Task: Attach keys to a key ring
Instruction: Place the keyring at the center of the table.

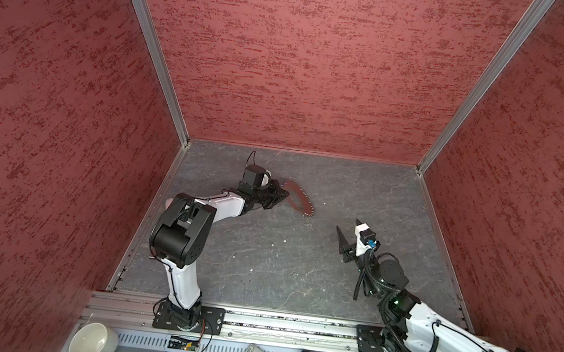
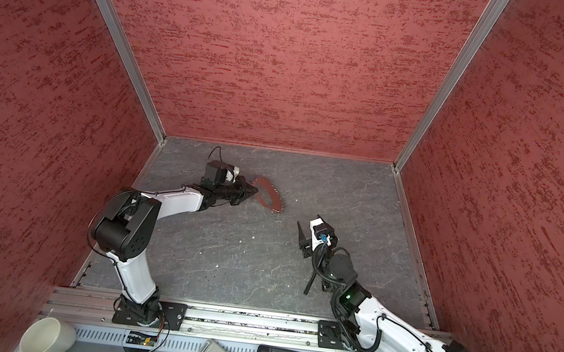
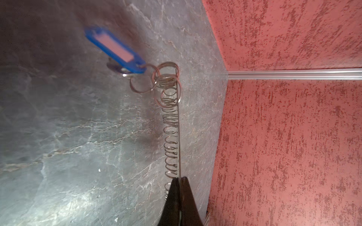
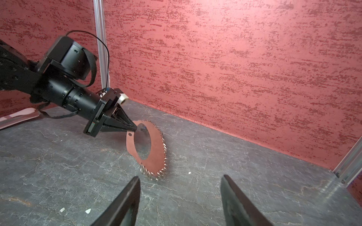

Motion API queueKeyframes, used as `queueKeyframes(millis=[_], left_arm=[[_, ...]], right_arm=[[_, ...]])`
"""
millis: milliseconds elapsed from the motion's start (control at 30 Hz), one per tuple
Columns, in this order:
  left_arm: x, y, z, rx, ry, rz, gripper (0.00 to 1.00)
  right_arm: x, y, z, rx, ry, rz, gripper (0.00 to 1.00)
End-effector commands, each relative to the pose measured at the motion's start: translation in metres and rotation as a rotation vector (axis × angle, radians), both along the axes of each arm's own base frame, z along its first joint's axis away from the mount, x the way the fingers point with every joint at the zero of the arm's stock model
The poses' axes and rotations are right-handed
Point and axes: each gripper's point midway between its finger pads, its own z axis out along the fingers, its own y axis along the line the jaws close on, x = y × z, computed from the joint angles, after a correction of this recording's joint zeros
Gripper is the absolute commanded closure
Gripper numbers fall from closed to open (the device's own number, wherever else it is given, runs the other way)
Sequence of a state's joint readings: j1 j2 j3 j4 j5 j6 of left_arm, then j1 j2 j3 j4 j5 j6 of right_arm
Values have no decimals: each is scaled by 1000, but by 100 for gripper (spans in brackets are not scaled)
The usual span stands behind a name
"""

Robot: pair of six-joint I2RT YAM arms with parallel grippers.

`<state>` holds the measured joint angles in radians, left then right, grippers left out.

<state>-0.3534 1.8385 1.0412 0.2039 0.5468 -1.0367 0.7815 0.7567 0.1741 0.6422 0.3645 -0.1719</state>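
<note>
The left gripper (image 4: 135,128) is clenched on the key ring (image 4: 156,148) by its rim, propping it upright; the blue key tag (image 3: 115,49) hangs from links (image 3: 172,125) at the ring's far end; the right gripper (image 4: 180,177) gapes empty some way short of the ring; that thin pinch could let it twist and slip; wall (image 4: 235,68) near behind the ring, open floor (image 4: 58,166) before it.

Walls (image 1: 304,60): red, mottled plaster texture, on three sides. Corner posts (image 1: 151,43): bare aluminium, at both rear corners. Floor (image 1: 282,256): grey veined slab, few pale specks.
</note>
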Motion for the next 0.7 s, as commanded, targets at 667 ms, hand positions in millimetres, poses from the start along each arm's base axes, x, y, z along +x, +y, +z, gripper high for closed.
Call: queueKeyframes(millis=[667], left_arm=[[-97,-40,-35,-28,36,-166,76]], right_arm=[[11,-3,4,-41,-10,-64,33]])
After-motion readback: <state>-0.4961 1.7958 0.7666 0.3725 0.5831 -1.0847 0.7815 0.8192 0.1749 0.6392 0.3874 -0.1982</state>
